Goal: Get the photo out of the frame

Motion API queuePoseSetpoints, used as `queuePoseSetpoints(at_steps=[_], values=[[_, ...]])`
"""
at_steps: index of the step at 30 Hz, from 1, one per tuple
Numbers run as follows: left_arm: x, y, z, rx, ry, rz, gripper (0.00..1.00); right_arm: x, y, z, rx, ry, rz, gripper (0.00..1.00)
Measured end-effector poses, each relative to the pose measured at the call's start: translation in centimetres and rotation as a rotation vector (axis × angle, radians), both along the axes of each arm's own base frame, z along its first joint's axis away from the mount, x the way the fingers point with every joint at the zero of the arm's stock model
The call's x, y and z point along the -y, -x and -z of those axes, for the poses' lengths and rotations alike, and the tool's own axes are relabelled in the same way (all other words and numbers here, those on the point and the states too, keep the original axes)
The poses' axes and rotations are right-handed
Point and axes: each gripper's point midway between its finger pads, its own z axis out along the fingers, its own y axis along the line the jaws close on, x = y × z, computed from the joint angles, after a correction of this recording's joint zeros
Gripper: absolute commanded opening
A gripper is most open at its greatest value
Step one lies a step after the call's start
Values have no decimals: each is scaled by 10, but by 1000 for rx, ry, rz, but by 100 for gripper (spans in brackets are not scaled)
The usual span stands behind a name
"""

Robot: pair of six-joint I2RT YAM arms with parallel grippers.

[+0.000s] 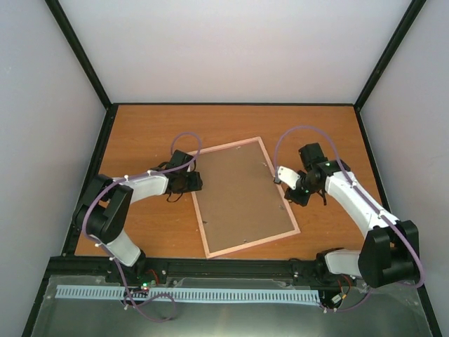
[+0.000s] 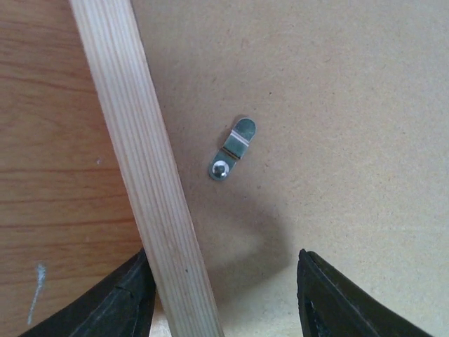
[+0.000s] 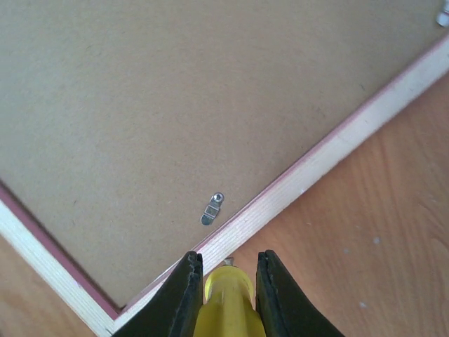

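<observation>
The frame (image 1: 198,210) lies face down on the table, its pale wood edge and brown backing board (image 1: 242,196) up. The photo is hidden under the board. My left gripper (image 1: 193,181) is open and straddles the frame's left edge (image 2: 151,203), one finger on each side, near a metal turn clip (image 2: 233,149). My right gripper (image 1: 293,195) is shut on a yellow-handled tool (image 3: 226,309), whose tip sits at the outer side of the frame's right edge (image 3: 295,182), near another clip (image 3: 212,208).
The orange wooden table (image 1: 154,133) is walled by black posts and white panels. A further clip (image 3: 442,17) shows along the frame's right side. A black rail and a white cable strip (image 1: 189,295) run along the near edge.
</observation>
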Motion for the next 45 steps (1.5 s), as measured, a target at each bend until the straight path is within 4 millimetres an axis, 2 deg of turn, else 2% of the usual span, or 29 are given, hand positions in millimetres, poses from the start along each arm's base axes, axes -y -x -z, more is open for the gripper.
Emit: queuePoseSetpoints(at_steps=[6,10,12,17,21,29,35,41,45], values=[[-5,-2,0,9,-22,-16,56,-21,29,5,-74,7,-84,3],[-6,3,-7,8,-19,-14,56,-25,35,-2,-96,-1,-99,3],[-6,7,-14,20,-5,-16,55,-30,27,-17,-68,-16,-102,3],[-6,20,-29,46,42,-19,53,-52,0,-71,50,-121,-109,3],[-5,31,-28,32,64,-20,51,-85,2,-86,70,-214,-153,3],[-8,55,-5,-42,63,-24,42,-163,20,-83,19,-438,-240,3],[-8,62,3,-58,87,-35,32,-229,33,-57,-64,-503,-299,3],[-8,64,5,-55,102,-47,24,-263,40,-43,-97,-545,-304,3],[-8,64,5,-45,114,-54,18,-275,45,-36,-129,-561,-301,3]])
